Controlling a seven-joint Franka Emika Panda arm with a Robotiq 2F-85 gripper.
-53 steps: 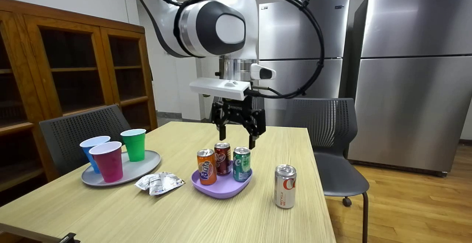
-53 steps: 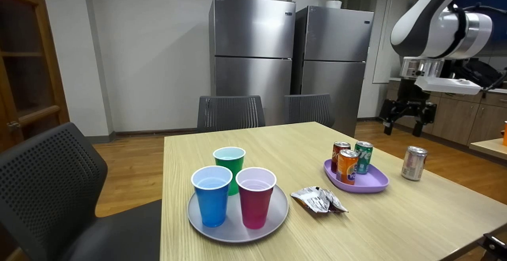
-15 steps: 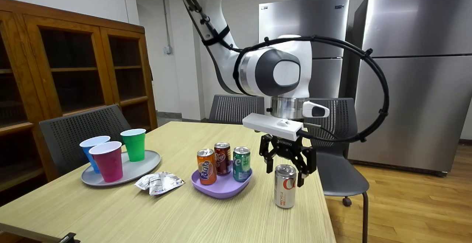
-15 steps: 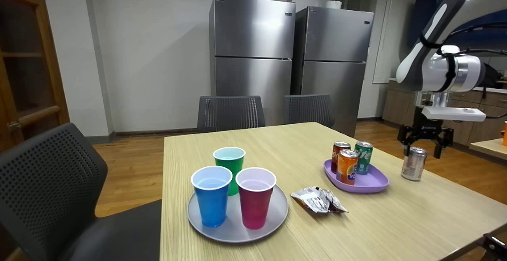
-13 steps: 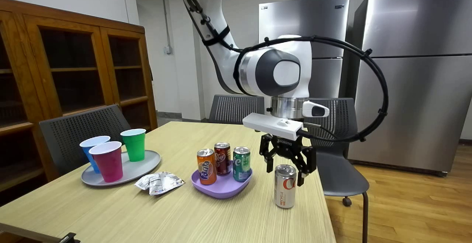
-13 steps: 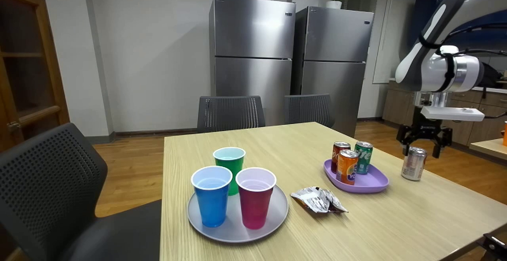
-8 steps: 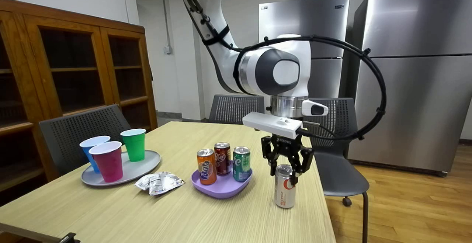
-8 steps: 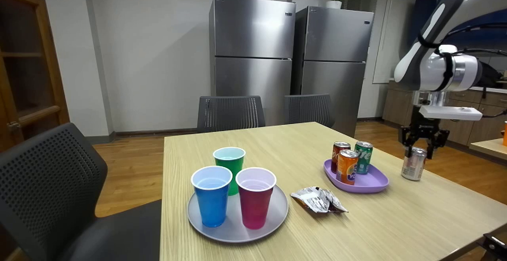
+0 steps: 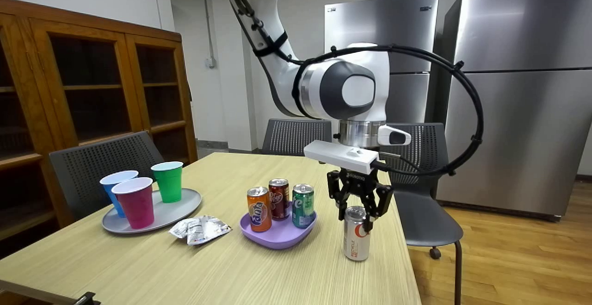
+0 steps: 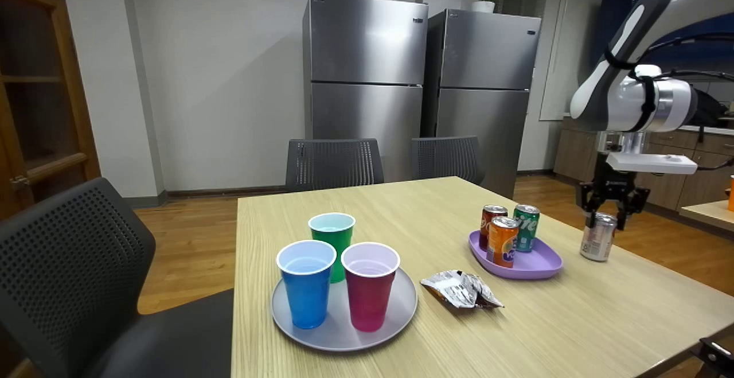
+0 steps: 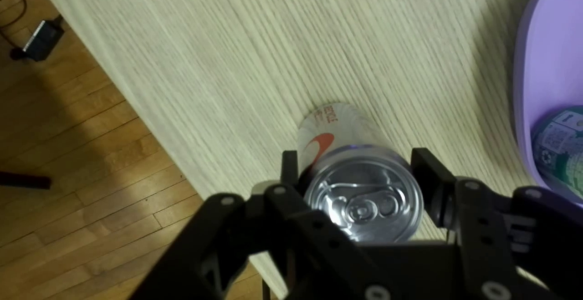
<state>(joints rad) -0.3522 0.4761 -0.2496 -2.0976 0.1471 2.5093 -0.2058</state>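
A silver can with red lettering (image 9: 356, 245) stands upright on the wooden table, near its side edge. My gripper (image 9: 355, 220) reaches down from above with its fingers on both sides of the can's upper part, shut on it. From the wrist view, the can's lid and pull tab (image 11: 364, 204) fill the space between the dark fingers (image 11: 289, 168). Beside it, a purple tray (image 9: 277, 241) carries an orange Fanta can (image 9: 259, 210), a dark red can (image 9: 278, 198) and a green can (image 9: 303, 207). The can's far side is hidden.
A crumpled silver packet (image 10: 460, 289) lies between the tray and a grey plate (image 10: 401, 309) holding blue (image 10: 308, 295), green (image 10: 337, 239) and maroon (image 10: 370, 295) cups. A dark chair (image 9: 425, 221) stands close to the table edge by the can. Cables loop beside the arm.
My gripper came over from behind the tray and down to the silver can. Within the last second its fingers closed in on the can, which shifted very slightly.
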